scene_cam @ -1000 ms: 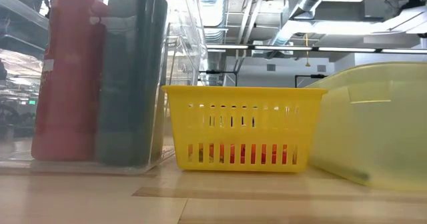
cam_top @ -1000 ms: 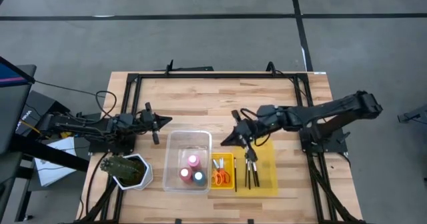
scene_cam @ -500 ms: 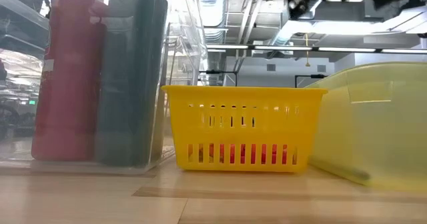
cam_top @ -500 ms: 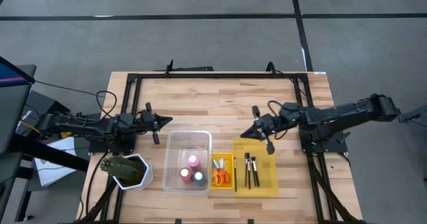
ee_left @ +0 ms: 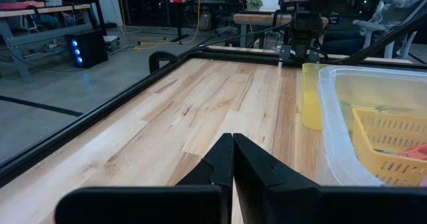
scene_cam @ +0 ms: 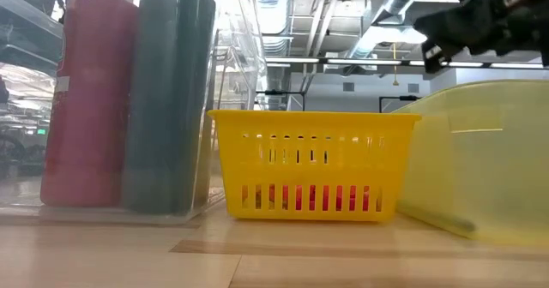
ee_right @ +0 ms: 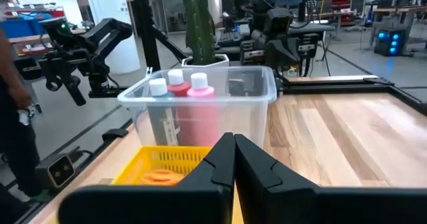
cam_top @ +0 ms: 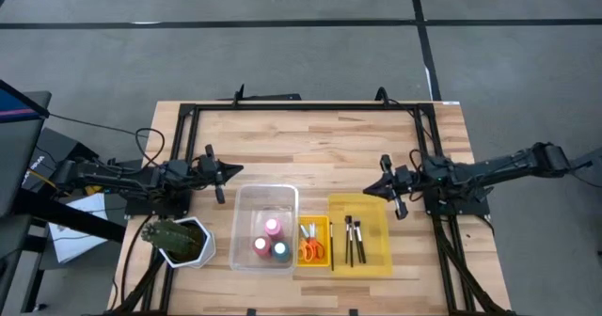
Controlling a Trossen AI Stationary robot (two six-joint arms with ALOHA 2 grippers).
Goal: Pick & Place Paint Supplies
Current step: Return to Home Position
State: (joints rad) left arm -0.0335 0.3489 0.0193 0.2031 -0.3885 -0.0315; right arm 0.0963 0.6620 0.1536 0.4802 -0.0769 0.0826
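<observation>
Fingers (ee_right: 217,167) closed — right gripper (cam_top: 373,190) hovers apart from the paintbrushes (cam_top: 354,239).

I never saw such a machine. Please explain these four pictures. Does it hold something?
This is a robot: two dark arms at a wooden table. One picture looks down from above, one looks level across the tabletop, two come from cameras on the wrists. The left gripper at the table's left and the right gripper at its right have fingers shut, holding nothing. On the table stand a clear bin with paint bottles, a small yellow basket with orange scissors, a yellow bin with paintbrushes, and a potted plant.
</observation>
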